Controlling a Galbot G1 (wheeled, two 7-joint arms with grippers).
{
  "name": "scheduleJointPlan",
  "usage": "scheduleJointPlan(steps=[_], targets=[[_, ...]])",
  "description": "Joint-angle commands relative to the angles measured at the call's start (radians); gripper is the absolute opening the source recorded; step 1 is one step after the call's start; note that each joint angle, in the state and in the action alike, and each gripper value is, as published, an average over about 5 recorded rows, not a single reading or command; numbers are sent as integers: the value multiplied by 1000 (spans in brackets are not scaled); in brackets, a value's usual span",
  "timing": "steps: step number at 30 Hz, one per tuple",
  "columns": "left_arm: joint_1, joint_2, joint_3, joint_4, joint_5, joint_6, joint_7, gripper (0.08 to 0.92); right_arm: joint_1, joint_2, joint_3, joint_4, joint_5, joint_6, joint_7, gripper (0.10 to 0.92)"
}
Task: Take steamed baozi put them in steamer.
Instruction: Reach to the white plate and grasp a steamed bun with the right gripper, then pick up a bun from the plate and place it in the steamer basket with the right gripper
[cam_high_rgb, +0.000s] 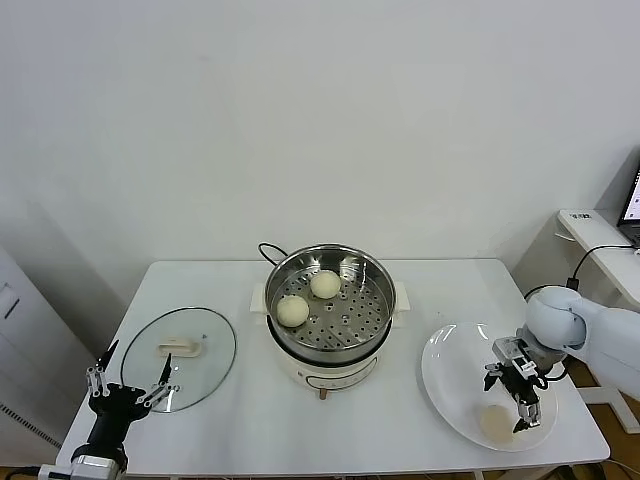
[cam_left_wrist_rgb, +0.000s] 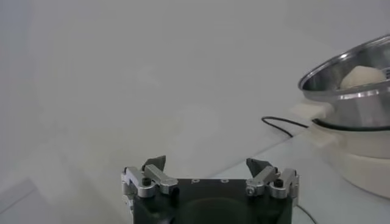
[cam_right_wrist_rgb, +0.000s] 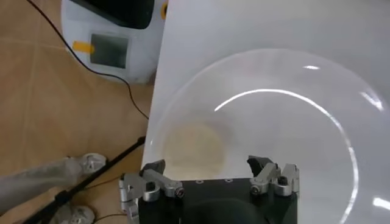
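Left claw (cam_high_rgb: 128, 384) black-bodied, slim silver fingers with dark tips, right claw (cam_high_rgb: 517, 392) same build, silver linkages with small screws, right arm (cam_high_rgb: 575, 328) glossy white rounded shell

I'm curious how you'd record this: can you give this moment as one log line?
right gripper: open, above last baozi on plate | steamer: two baozi inside | left gripper: open, idle by glass lid
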Motion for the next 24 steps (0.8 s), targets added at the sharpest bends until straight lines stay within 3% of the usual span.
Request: scheduleJointPlan(steps=[1,6,14,20,24], targets=[[1,-2,2,0,4,1,0,823,-92,-1,51,-4,-44,7,9,823],[2,1,-2,0,-1,0,0,823,-85,1,48,-8,-45,7,9,789],[1,0,-2,-3,-1,0,0,823,24,-4,-3,-4,-6,12,0,563],[-1,2,-2,-6,-2,0,-1,823,417,45,-219,-63,146,32,-19,393],[3,-1,-4,-10,-6,-4,-1,823,660,166,-331,-186,265,77,-33,333]])
